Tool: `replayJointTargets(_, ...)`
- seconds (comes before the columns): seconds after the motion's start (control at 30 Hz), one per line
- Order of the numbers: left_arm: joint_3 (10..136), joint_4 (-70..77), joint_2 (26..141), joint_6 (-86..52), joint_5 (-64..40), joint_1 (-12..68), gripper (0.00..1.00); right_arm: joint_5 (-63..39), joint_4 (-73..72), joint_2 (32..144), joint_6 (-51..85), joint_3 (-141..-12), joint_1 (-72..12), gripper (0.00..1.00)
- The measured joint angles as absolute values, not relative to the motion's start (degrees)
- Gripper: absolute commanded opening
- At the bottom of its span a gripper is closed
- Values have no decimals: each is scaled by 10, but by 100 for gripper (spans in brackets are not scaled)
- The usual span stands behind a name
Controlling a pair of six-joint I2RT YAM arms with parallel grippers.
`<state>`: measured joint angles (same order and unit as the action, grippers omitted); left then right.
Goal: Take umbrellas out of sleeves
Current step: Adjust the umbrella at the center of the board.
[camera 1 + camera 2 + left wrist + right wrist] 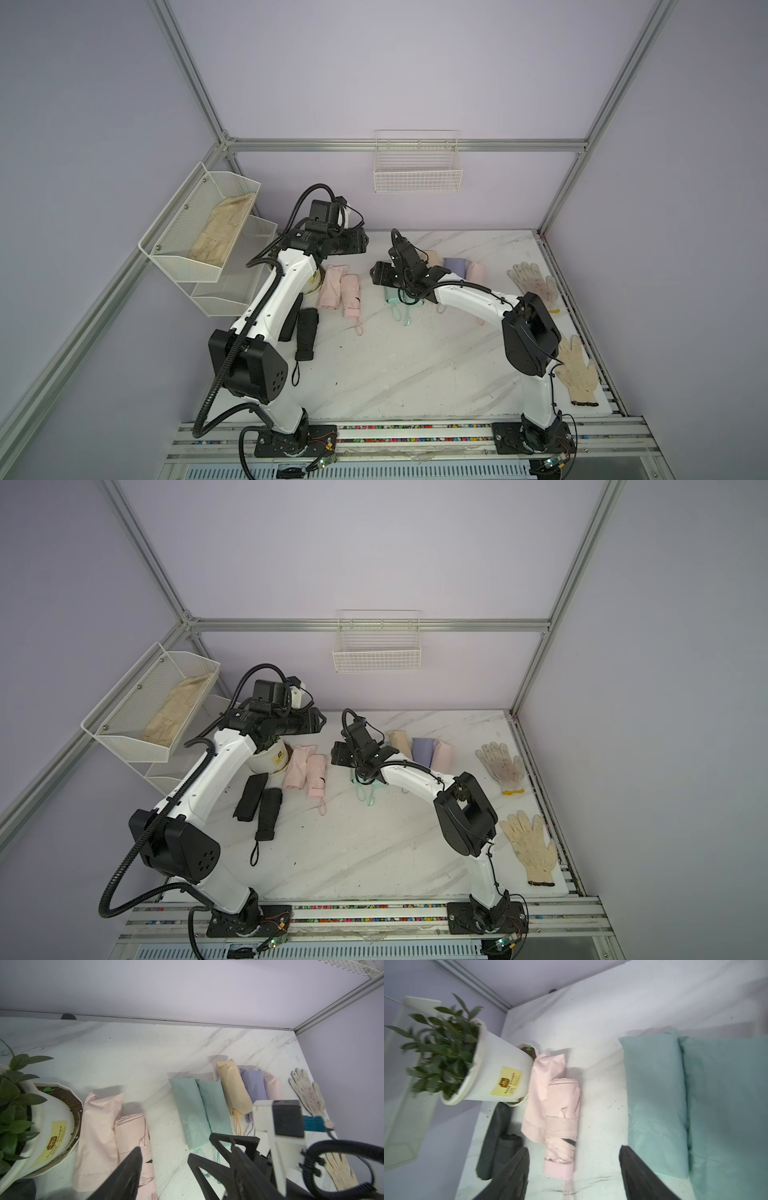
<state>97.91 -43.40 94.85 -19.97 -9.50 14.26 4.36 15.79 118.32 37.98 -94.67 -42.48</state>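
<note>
- In both top views the left pincer [318, 721] hangs above the back left of the white marble-patterned worktop [415, 374], over a white pot with a green plant [270, 758]. Its jaws are parted and carry nothing.
- The right pincer [374, 274] sits low over the worktop between the bare pink pleated umbrella [351, 297] and the mint fabric sleeves [390, 297]. It is released and empty.
- The pink umbrella lies touching a flat pink fabric sleeve [331, 289]. Nearer the front, the black folded umbrella [269, 812] lies just beside a flat black sleeve [250, 798].
- Towards the back, a yellow sleeve [433, 258], a lavender sleeve [455, 266] and a second pink sleeve [476, 272] lie side by side, touching.
- A speckled white knit glove [536, 282] and a cream knit glove [577, 370] lie along the worktop's right edge.
- In the left wrist view, the two mint sleeves lie pressed together, plump, with cords trailing from their ends. The yellow, lavender and pink ones look just as full, and a yellow cap shows at the yellow sleeve's mouth. One dark finger [128, 1169] of the left pincer shows in front of the pink umbrella. I cannot pick out the other finger against the right arm's black parts.
- In the right wrist view, both fingers stand well apart with the pink umbrella's handle end and some bare worktop between them. The pink umbrella is strapped shut and lies partly on its sleeve, whose far end sits close against the pot. A mint sleeve lies just beside one finger.
</note>
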Motion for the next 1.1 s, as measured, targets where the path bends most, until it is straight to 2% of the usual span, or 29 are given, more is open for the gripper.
replayJointTargets(0.27, 971, -429, 960, -200, -120, 143, 67, 139, 267, 1321, 334, -1058, -425, 77)
replayJointTargets(0.57, 971, -427, 960, -199, -121, 143, 67, 198, 303, 1331, 314, -1088, -426, 79)
replayJointTargets(0.8, 964, -424, 960, -199, -120, 144, 67, 220, 284, 1307, 288, -1030, -425, 79)
replayJointTargets(1.1, 962, -423, 966, -199, -125, 144, 68, 220, 257, 1301, 257, -1032, -392, 80)
